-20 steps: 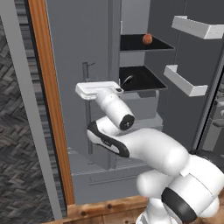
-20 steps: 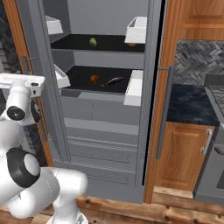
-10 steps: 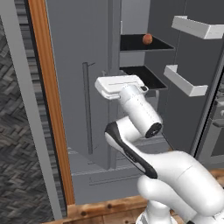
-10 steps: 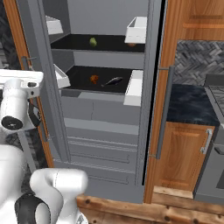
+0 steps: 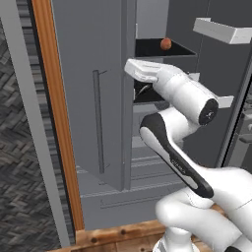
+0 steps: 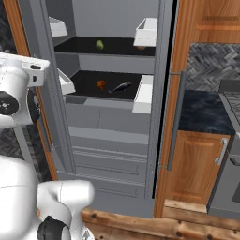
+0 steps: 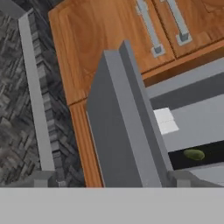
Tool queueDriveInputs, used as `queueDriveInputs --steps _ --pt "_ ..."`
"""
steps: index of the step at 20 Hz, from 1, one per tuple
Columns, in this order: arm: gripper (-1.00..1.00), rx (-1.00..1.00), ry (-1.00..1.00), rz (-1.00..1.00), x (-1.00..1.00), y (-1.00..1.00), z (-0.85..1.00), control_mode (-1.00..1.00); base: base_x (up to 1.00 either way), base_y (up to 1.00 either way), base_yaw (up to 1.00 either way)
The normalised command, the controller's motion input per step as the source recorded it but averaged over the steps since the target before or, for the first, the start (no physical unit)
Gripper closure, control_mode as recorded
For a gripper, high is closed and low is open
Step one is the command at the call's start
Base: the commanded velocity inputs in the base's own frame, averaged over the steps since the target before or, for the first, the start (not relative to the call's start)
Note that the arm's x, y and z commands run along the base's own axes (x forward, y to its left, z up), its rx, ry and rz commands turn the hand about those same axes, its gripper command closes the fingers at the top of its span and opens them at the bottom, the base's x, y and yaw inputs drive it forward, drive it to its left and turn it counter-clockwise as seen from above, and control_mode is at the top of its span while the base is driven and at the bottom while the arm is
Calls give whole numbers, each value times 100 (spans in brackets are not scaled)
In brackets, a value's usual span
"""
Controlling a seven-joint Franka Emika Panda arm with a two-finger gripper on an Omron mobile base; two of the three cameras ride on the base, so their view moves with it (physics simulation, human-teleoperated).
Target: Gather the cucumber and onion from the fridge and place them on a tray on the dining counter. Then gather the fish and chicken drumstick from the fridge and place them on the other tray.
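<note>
Flat, even rendered light falls across the tall grey fridge [image 5: 98, 98], with no visible lamp and no glare. Its black shelves [image 6: 108, 82] sit in soft shade, deepest toward the back. The white robot arm [image 5: 187, 96] shows gentle shading on its rounded shell. All three views look coarse and slightly soft, with jagged edges along the warm brown wooden cupboard doors [image 7: 109, 30].

Standing here, I can't read a single word, label, brand or number anywhere, not on the fridge [image 6: 117, 140] doors, the wooden cupboards [image 7: 113, 39] or the robot's white arm [image 5: 187, 98].
</note>
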Motion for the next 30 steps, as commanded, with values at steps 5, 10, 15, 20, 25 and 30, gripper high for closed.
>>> queueDriveInputs --steps 5,10,15,20,25,30 --pt "-100 -5 35 1 0 -40 -26 -100 0 0 0" --pt "-100 -1 16 2 -4 -26 -36 -100 0 0 0" --pt "-100 0 12 1 10 -2 -24 -100 0 0 0" --pt "-100 0 13 0 21 -13 -17 -100 0 0 0" --pt "-100 1 11 4 27 -20 -16 -100 0 0 0" --pt "-100 7 17 1 28 -27 -3 -100 0 0 0"
